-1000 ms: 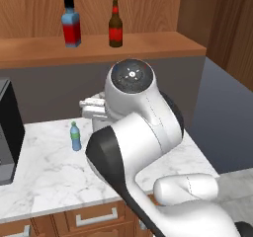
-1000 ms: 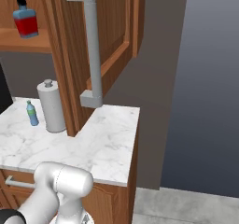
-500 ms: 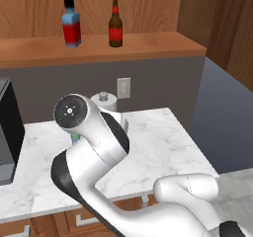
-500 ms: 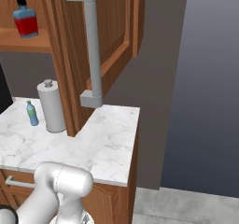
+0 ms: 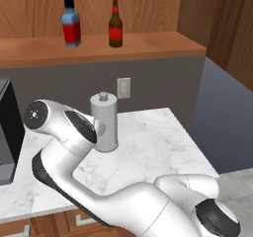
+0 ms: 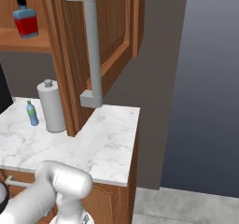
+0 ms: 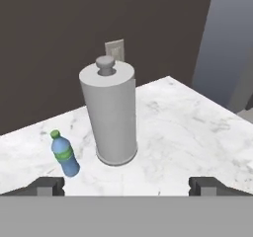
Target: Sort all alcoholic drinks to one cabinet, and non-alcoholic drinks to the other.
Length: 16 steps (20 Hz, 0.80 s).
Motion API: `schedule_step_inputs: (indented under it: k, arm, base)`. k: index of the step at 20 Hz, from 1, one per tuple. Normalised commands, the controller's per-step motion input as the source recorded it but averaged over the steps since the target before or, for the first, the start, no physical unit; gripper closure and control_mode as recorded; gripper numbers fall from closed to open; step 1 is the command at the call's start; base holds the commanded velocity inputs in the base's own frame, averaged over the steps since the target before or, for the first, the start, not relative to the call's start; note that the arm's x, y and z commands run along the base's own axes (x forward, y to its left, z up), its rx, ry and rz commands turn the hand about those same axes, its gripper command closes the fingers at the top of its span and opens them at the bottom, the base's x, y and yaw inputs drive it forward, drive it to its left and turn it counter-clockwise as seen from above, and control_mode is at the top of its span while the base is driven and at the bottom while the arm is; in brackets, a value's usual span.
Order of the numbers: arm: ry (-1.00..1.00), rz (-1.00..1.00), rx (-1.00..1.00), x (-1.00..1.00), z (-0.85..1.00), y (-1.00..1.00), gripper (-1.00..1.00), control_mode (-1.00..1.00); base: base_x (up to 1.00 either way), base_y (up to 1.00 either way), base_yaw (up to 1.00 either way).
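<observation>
Gripper (image 7: 126,185) wide open, nothing between the fingers, hanging over the marble counter (image 7: 197,127). Small light-blue bottle (image 7: 64,153) stands upright on the counter just ahead, near the paper-towel roll (image 7: 111,113) but not touching it. Wall outlet (image 7: 114,50) behind the roll. Up on the cabinet shelf (image 5: 99,51): blue bottle (image 5: 71,23) and brown bottle (image 5: 115,25), upright, apart.

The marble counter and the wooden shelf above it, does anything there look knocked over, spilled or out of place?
Nothing stands out. The small light-blue bottle with green cap stands upright on the white marble counter, beside the white paper-towel roll but apart from it. On the brown wooden shelf, the squarish blue bottle and the slim dark-brown bottle stand upright. No spill shows.
</observation>
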Motion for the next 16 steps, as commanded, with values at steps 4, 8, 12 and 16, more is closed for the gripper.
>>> schedule_step_inputs:
  k: [4, 8, 12, 16]
  arm:
    - [0.0, -0.16, 0.0, 0.53, -0.25, 0.27, -1.0, -1.0]
    - [0.0, -0.15, 0.0, 0.6, -0.37, 0.12, -1.0, -1.0]
    - [0.0, -0.13, 0.0, 0.5, -0.37, 0.01, -1.0, -1.0]
    - [0.0, -0.11, 0.0, 0.39, -0.41, 0.1, -1.0, -1.0]
  base:
    - [0.0, 0.0, 0.0]
    - [0.0, 0.0, 0.0]
    - [0.0, 0.0, 0.0]
    - [0.0, 0.0, 0.0]
